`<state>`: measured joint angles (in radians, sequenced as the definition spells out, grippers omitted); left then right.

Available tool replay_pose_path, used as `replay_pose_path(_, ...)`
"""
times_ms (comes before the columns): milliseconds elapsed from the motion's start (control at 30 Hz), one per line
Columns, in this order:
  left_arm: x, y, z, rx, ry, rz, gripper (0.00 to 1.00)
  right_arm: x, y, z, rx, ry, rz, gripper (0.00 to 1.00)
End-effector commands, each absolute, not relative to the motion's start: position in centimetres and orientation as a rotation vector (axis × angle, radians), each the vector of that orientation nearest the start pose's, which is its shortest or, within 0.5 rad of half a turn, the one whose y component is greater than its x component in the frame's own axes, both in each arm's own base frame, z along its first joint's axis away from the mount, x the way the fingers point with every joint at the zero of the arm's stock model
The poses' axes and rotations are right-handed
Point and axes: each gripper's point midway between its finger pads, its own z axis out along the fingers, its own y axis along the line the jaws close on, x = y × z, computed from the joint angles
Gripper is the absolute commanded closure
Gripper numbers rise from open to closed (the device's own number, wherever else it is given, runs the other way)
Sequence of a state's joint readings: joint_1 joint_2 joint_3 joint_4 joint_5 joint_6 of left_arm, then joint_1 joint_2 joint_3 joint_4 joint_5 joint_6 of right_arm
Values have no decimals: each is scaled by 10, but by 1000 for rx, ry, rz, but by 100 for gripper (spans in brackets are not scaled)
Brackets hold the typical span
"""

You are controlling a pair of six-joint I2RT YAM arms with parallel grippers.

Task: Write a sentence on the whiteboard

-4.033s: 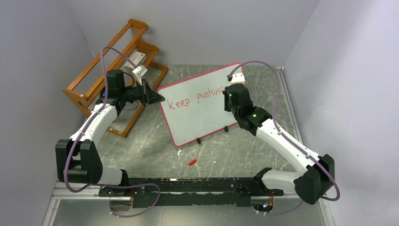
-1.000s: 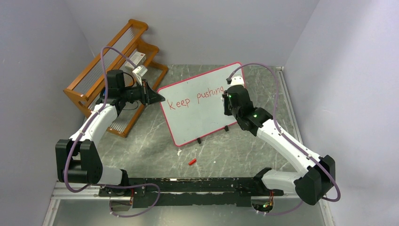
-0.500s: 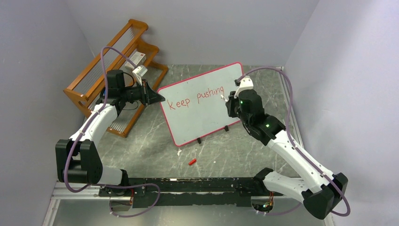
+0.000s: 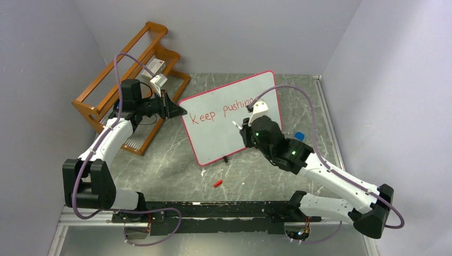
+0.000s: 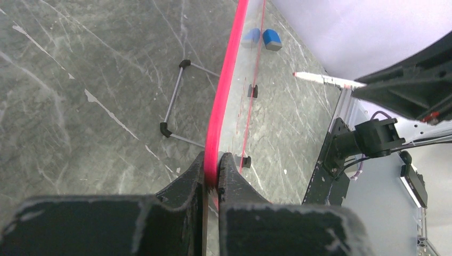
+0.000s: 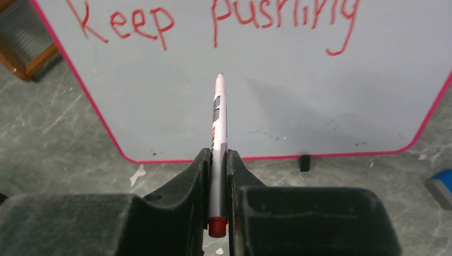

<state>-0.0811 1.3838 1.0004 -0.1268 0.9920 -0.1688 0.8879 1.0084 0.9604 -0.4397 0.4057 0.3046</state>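
whiteboard (image 4: 224,136) standing on tabletop (image 4: 160,154), "Keep pushing" sentence (image 4: 221,112) up top | my left fingers (image 5: 186,186) clamped on its edge | my right fingers (image 6: 181,186) gripping marker (image 6: 218,122), tip short of the board

Soft even light, near edges perhaps blurred
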Motion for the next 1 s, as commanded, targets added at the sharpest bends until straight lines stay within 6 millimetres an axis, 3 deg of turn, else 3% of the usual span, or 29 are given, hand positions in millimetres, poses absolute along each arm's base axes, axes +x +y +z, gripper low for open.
replay_pose_path(0, 337, -170, 186, 504, 2043, -1024, 95, 236, 226, 224, -327, 2012, 303, 100)
replay_pose_path(167, 335, -171, 187, 509, 2041, -1021, 95, 223, 254, 207, -369, 2042, 258, 100)
replay_pose_path(433, 334, -171, 186, 513, 2043, -1022, 95, 217, 286, 204, -408, 2021, 212, 100)
replay_pose_path(967, 335, -170, 186, 515, 2045, -1013, 95, 225, 300, 204, -413, 2013, 118, 100)
